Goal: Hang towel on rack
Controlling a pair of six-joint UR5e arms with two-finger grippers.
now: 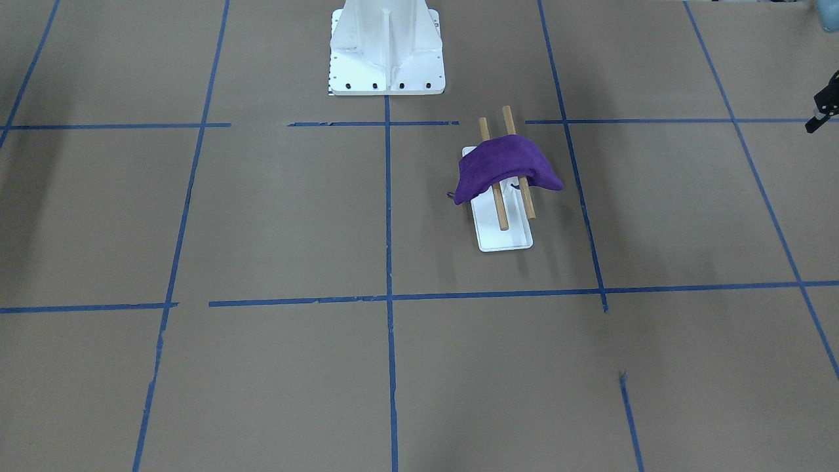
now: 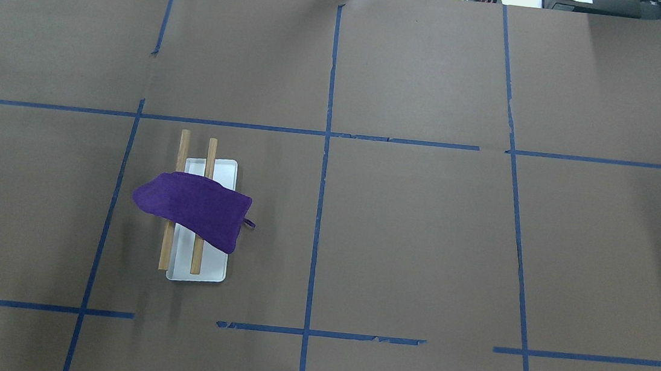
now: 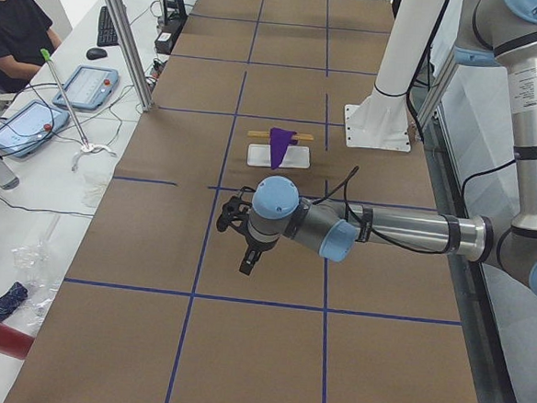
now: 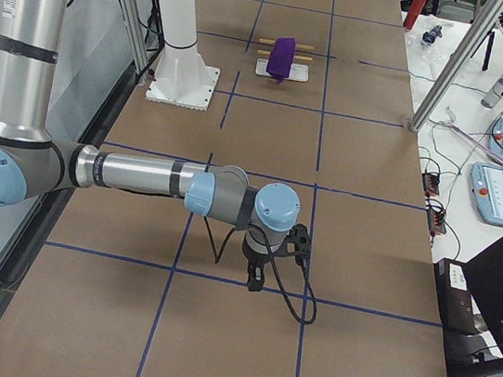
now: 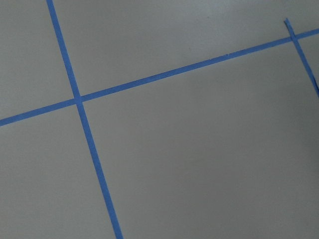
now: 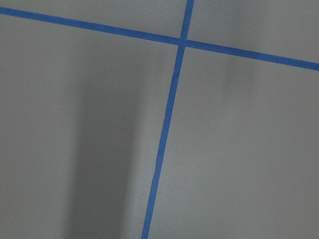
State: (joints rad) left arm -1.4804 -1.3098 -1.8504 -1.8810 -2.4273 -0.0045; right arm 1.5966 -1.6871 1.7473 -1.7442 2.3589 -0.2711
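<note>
Finds the purple towel (image 2: 191, 211) draped across both wooden rods (image 2: 211, 150) of the rack (image 2: 222, 172), long axis crosswise to them, in the surface's (image 2: 421, 249) left half, toward the robot-side edge. Puts left gripper (image 3: 246, 263) likely nearer than right gripper (image 4: 255, 281), both well apart from it. Cannot tell either jaws' state.

towel (image 1: 508, 167) draped across both rods of the rack (image 1: 505, 239), ends sagging on either side | rack's white base flat on the table (image 1: 262, 216), near my pedestal (image 1: 387, 52), toward my left | my left gripper (image 1: 822, 111) well apart from the rack, jaws unreadable
</note>
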